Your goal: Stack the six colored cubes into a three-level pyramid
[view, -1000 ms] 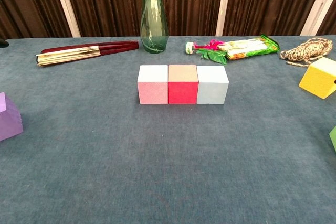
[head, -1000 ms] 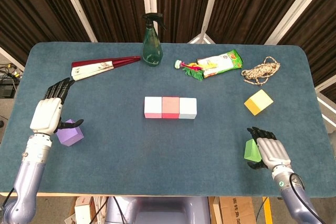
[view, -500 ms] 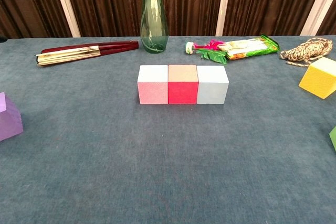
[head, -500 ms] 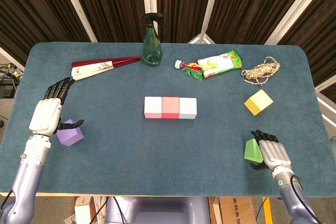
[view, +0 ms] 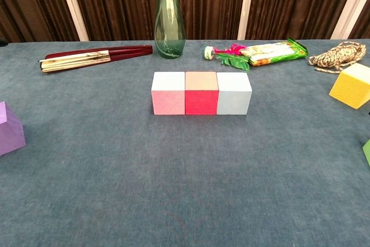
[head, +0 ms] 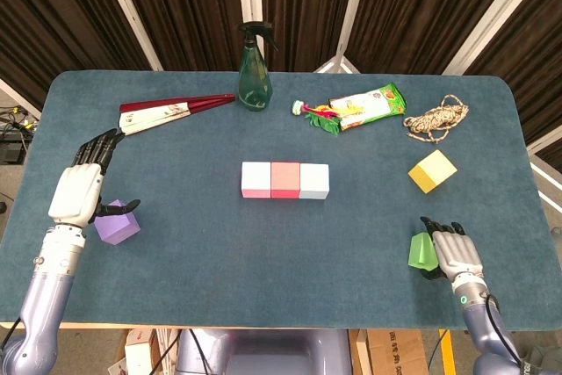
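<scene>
Cubes are spread over the blue tabletop (head: 202, 252). At the middle, a pink cube (head: 255, 179), a red cube (head: 285, 180) and a pale blue cube (head: 314, 181) stand in one row, side faces touching. A yellow cube (head: 432, 170) sits alone toward the right edge, turned at an angle to the row. A green cube (head: 422, 252) lies near the front right corner, and the right hand (head: 453, 253) is against its right side with dark fingers curled around it; whether it truly grips the cube cannot be told. A purple cube (head: 117, 226) rests near the left edge. The left hand (head: 83, 187) is in the air well above the table, higher than the cube, fingers stretched out and pointing away toward the back, thumb high above the cube, holding nothing.

Along the back lie a folded red fan (head: 172, 111), a green spray bottle (head: 255, 70) standing upright, a green snack packet (head: 369, 106) with a small pink and green toy (head: 318, 114) beside it, and a coil of rope (head: 436, 118).
</scene>
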Controlling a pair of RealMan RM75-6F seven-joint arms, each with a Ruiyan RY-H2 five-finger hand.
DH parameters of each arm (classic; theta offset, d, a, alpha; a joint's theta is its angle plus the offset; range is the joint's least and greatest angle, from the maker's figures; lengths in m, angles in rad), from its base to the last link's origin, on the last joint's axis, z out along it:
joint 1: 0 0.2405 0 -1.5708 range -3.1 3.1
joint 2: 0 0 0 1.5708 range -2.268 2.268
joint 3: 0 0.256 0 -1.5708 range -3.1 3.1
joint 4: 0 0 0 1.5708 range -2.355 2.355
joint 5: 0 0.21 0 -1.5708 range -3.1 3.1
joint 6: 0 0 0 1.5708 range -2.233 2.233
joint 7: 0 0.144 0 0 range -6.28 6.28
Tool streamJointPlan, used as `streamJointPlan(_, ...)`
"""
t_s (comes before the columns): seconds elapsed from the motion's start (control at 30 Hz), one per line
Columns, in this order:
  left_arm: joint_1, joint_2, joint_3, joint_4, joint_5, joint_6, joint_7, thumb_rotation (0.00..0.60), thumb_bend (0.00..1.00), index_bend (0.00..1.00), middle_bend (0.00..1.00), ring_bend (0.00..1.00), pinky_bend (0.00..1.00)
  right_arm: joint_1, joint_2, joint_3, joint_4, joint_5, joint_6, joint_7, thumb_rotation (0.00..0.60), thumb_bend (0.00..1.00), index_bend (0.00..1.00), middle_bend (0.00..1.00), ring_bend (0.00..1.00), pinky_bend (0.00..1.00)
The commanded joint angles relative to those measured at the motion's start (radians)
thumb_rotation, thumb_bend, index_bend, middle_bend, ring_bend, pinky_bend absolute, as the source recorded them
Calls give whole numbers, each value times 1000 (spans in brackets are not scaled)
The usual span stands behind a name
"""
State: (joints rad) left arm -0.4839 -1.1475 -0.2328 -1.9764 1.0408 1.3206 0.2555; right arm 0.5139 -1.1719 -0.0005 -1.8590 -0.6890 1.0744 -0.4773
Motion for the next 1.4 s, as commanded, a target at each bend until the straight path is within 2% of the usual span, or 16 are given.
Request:
streamJointPlan(0.03,1,0,-1,0,0,-2,-1,600,65,0,0,0,0,-3,-19,-1,27,-14,12,-2,600,260,222,415,447,414)
streamJointPlan(0.1,1,0,-1,0,1,-4,-3,600,65,0,0,0,0,-10,-27,4,38,-35,26,10,600,269,279,460,493,485)
streamJointPlan(0.33,4,3,-3,-2,6,-5,-4,600,65,0,0,0,0,-31,-8,40,10,-120,70,74,600,273,302,474,507,495)
streamJointPlan(0.57,6,6,-3,-4,8,-8,-1,600,65,0,0,0,0,2,102,134,-117,-146,51,135,600,272,302,474,508,495)
streamJointPlan(0.73,4,4,-3,-2,4,-13,4,600,65,0,0,0,0,58,165,208,-165,-163,-17,178,600,271,302,474,508,495)
streamJointPlan(0.87,4,2,-5,0,-1,-15,7,600,65,0,0,0,0,152,193,256,-170,-108,-114,148,600,272,302,474,508,495)
streamJointPlan(0.97,4,4,-11,-5,-9,-15,2,600,66,0,0,0,0,225,182,270,-152,-40,-158,97,600,272,302,474,507,495)
streamJointPlan(1.1,4,10,-17,-13,-14,-16,-2,600,66,0,0,0,0,346,126,280,-108,108,-197,22,600,272,302,474,508,495)
streamJointPlan(1.4,7,33,-32,-15,-34,-39,-43,600,66,0,0,0,0,557,-26,282,14,298,-204,-96,600,272,302,474,508,495)
